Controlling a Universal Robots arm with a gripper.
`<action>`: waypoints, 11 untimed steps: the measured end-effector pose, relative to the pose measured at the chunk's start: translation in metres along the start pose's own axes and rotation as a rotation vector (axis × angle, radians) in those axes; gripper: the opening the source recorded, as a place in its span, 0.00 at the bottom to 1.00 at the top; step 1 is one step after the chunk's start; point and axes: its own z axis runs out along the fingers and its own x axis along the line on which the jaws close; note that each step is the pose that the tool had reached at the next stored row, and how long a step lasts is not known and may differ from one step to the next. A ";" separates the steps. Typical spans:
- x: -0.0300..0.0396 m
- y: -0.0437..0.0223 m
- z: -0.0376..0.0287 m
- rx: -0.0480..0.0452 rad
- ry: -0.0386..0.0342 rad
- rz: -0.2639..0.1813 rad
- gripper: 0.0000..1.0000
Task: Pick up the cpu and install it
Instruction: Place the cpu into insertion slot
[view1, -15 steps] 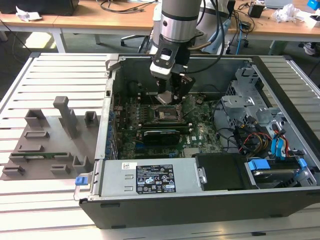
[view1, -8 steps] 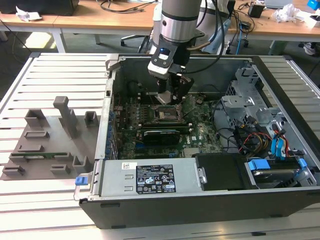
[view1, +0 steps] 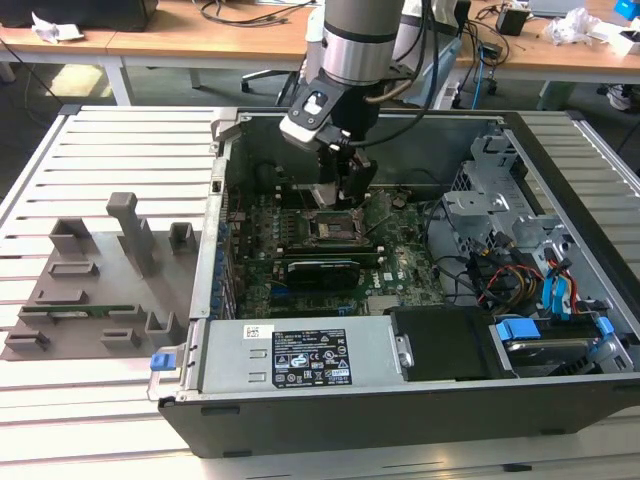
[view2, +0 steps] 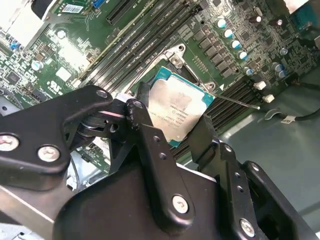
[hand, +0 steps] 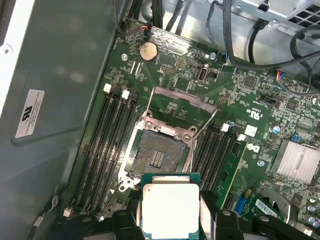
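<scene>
A robotics lab is suggested: an opened computer case (view1: 350, 425) is laid on a slatted table (view1: 120, 150) beneath the claw (view1: 345, 192), and cable-strewn wooden desks (view1: 200, 40) are seen beyond it.

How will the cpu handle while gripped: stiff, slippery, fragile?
Probably stiff: the cpu is a flat plate showing no sag in the gripper. Its smooth metal top looks slick, so an edge grip may slip. Likely fragile if knocked against the open socket.

Bright, even room light whitens the cpu (hand: 170, 210) lid with glare, while the computer case (view1: 400, 425) interior lies shadowed
</scene>
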 end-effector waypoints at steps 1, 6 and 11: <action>0.0000 0.0000 0.0000 0.0005 0.0009 0.016 0.55; 0.0000 0.0000 0.0000 0.0014 0.0030 0.050 0.55; 0.0000 0.0000 0.0000 0.0025 0.0054 0.092 0.55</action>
